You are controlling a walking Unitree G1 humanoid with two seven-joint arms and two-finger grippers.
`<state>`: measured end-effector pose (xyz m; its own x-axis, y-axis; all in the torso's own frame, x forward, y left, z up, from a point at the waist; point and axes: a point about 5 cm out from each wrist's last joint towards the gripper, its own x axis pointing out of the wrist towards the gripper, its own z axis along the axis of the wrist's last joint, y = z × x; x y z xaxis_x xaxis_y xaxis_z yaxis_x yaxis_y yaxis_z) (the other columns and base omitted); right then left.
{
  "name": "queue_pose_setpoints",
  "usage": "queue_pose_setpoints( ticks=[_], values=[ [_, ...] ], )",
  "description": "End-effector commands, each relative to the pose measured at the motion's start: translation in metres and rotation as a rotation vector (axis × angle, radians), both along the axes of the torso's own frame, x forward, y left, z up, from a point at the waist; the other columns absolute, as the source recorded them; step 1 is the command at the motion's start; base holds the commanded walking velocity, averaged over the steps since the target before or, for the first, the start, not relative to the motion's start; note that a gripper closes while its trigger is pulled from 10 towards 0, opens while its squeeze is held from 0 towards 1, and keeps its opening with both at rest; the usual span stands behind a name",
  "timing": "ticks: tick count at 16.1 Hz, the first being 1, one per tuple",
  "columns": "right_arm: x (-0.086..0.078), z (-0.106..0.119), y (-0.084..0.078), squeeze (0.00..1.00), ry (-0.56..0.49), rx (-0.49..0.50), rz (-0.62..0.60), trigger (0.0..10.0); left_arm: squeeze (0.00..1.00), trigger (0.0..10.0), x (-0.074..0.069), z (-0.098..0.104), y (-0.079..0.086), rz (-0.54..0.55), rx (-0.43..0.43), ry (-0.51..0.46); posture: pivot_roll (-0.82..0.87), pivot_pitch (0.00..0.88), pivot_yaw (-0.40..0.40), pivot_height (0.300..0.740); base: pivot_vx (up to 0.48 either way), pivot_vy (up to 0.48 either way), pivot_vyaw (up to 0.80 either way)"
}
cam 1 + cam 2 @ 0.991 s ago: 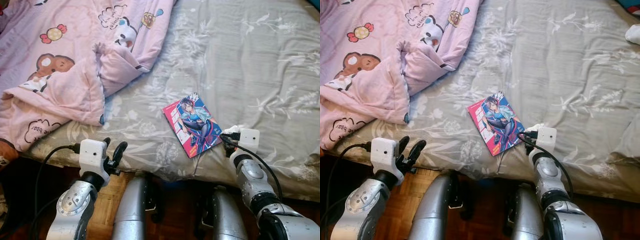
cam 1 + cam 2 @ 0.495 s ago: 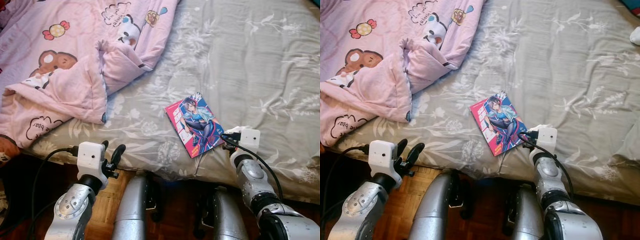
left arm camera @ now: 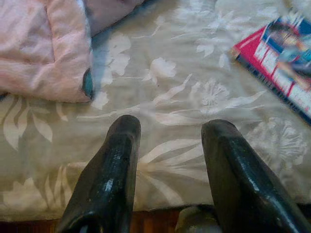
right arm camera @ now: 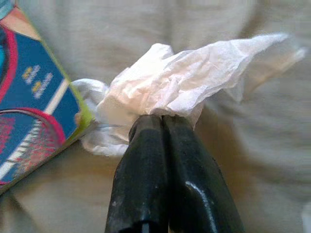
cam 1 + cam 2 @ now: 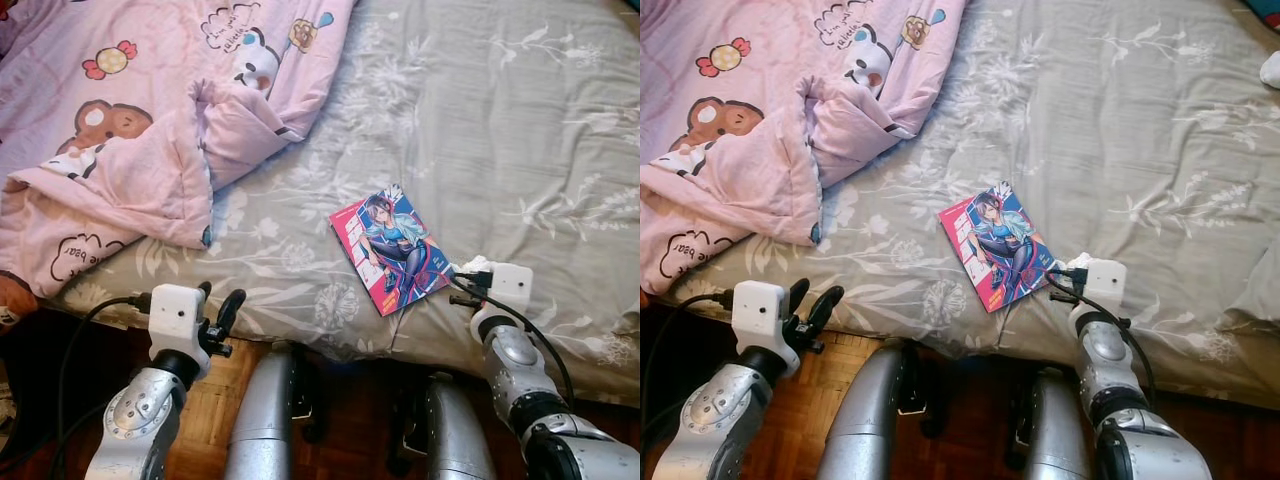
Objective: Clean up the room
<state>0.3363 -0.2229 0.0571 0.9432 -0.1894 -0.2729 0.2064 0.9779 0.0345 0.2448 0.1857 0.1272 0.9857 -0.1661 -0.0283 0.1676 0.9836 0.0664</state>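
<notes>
A crumpled white tissue (image 4: 184, 82) lies bunched on the grey floral bed sheet (image 5: 500, 130), just off the lower right corner of a colourful comic book (image 5: 392, 248). My right gripper (image 4: 163, 120) is shut on the tissue, fingers pressed together under the paper; in the left eye view the tissue (image 5: 478, 265) peeks out ahead of the right wrist. My left gripper (image 5: 218, 305) is open and holds nothing. It hovers at the bed's front edge, below the pink blanket (image 5: 130, 130). The left wrist view has its two fingers (image 3: 116, 160) spread over the sheet.
The pink cartoon blanket is heaped over the bed's left part, its folded corner (image 3: 43, 53) near my left gripper. Wooden floor (image 5: 215, 410) lies below the bed edge. A small white item (image 5: 1270, 68) rests at the far right. A brown bear printed on the blanket shows at the left edge.
My right gripper has drawn slightly back and to the right from the book's corner, tissue still in it. The left arm has sunk a little.
</notes>
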Motion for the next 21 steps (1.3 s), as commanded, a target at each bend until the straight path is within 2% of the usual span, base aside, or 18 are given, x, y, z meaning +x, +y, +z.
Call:
queue_pose_setpoints(
  ticks=[1, 3, 4, 5, 8, 11, 12, 13, 14, 15, 18, 20, 21],
  values=[
    [-0.015, -0.016, -0.009, 0.00, 0.047, 0.018, -0.044, 0.0, 0.00, 10.0, -0.006, -0.016, 0.010, 0.040, 0.007, 0.058, 0.20, 0.544, 0.085, 0.636, 0.000, 0.000, 0.00],
    [-0.017, -0.014, -0.014, 0.00, 0.005, 0.014, -0.064, 0.0, 0.00, 10.0, -0.003, -0.023, 0.013, 0.055, 0.010, 0.068, 0.18, 0.504, 0.074, 0.636, 0.000, 0.000, 0.00],
    [-0.016, -0.006, -0.018, 0.00, -0.075, 0.017, -0.067, 0.0, 0.00, 10.0, 0.004, -0.037, 0.016, 0.075, 0.012, 0.095, 0.16, 0.451, 0.058, 0.636, 0.000, 0.000, 0.00],
    [-0.016, 0.000, -0.021, 0.00, -0.130, 0.020, -0.064, 0.0, 0.00, 10.0, 0.003, -0.051, 0.021, 0.092, 0.019, 0.135, 0.14, 0.429, 0.051, 0.636, 0.000, 0.000, 0.00],
    [-0.025, -0.003, -0.023, 0.00, -0.165, -0.022, -0.017, 0.0, 0.00, 10.0, 0.001, -0.086, 0.029, 0.139, 0.033, 0.234, 0.08, 0.333, 0.022, 0.636, 0.000, 0.000, 0.00],
    [-0.038, -0.007, -0.026, 0.00, -0.204, -0.027, -0.010, 0.0, 0.00, 10.0, 0.001, -0.112, 0.030, 0.163, 0.036, 0.311, 0.05, 0.251, 0.001, 0.636, 0.000, 0.000, 0.00],
    [-0.043, -0.010, -0.023, 0.00, -0.214, -0.035, 0.002, 6.8, 0.00, 10.0, 0.002, -0.121, 0.030, 0.169, 0.039, 0.336, 0.03, 0.226, -0.003, 0.636, 0.000, 0.000, 0.00],
    [-0.045, -0.011, -0.021, 0.00, -0.217, -0.043, 0.011, 6.8, 0.00, 10.0, 0.002, -0.125, 0.030, 0.171, 0.043, 0.350, 0.03, 0.213, -0.004, 0.636, 0.000, 0.000, 0.00],
    [-0.050, -0.012, -0.016, 0.00, -0.226, -0.047, 0.031, 9.6, 0.00, 10.0, 0.001, -0.131, 0.029, 0.176, 0.046, 0.370, 0.02, 0.197, -0.005, 0.636, 0.000, 0.000, 0.00],
    [-0.054, -0.015, -0.012, 0.00, -0.223, -0.046, 0.041, 10.0, 0.00, 10.0, 0.001, -0.136, 0.029, 0.183, 0.048, 0.391, 0.01, 0.181, -0.007, 0.636, 0.000, 0.000, 0.00],
    [-0.061, -0.023, -0.008, 0.00, -0.216, -0.008, 0.034, 10.0, 0.00, 10.0, 0.004, -0.145, 0.026, 0.176, 0.078, 0.446, -0.01, 0.131, 0.003, 0.636, 0.000, 0.000, 0.00],
    [-0.063, -0.026, -0.004, 0.00, -0.217, 0.000, 0.048, 10.0, 0.00, 10.0, 0.000, -0.153, 0.026, 0.177, 0.089, 0.499, -0.02, 0.121, 0.010, 0.636, 0.000, 0.000, 0.00],
    [-0.067, -0.030, -0.007, 0.00, -0.206, 0.002, 0.015, 10.0, 0.00, 10.0, -0.003, -0.157, 0.028, 0.182, 0.095, 0.527, -0.03, 0.102, 0.021, 0.651, 0.000, 0.000, 0.00]
  ],
)
